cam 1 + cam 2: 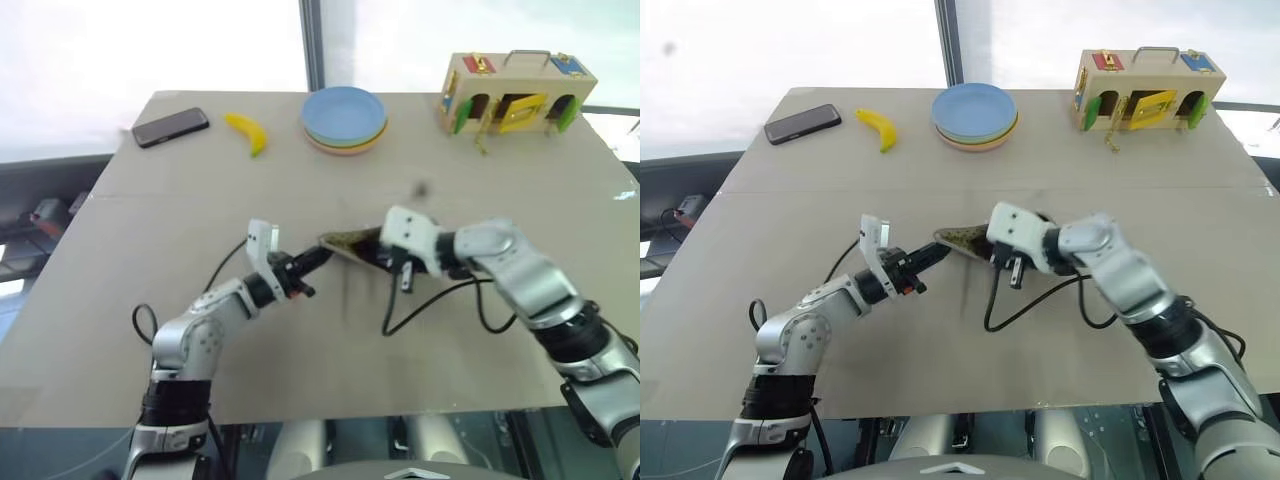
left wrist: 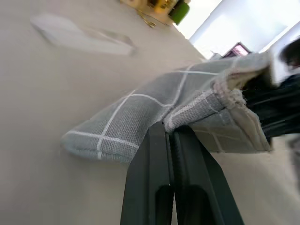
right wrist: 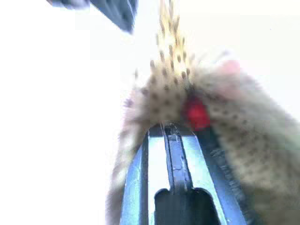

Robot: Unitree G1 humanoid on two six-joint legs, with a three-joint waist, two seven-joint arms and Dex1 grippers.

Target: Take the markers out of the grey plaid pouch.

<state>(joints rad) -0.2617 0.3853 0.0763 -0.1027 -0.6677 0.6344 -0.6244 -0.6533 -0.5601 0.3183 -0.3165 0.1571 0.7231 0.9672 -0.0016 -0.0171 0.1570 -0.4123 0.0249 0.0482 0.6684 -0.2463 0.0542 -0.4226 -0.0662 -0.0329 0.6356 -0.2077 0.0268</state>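
Observation:
The grey plaid pouch (image 1: 349, 242) hangs just above the middle of the table, stretched between both grippers. My left gripper (image 2: 169, 127) is shut on a folded edge of the pouch (image 2: 140, 112) at its left end. My right gripper (image 3: 168, 127) is shut with its tips in the mouth of the pouch, against the tan dotted lining (image 3: 225, 154). Whether it pinches the lining I cannot tell. The red end of one marker (image 3: 196, 114) shows inside the mouth, just beside the right fingertips. The rest of the markers is hidden in the pouch.
Along the far side of the table (image 1: 120, 300) lie a black phone (image 1: 171, 127), a yellow banana (image 1: 247, 133), a stack of coloured plates (image 1: 344, 118) and a wooden lock box (image 1: 515, 92). Black cables hang under both wrists.

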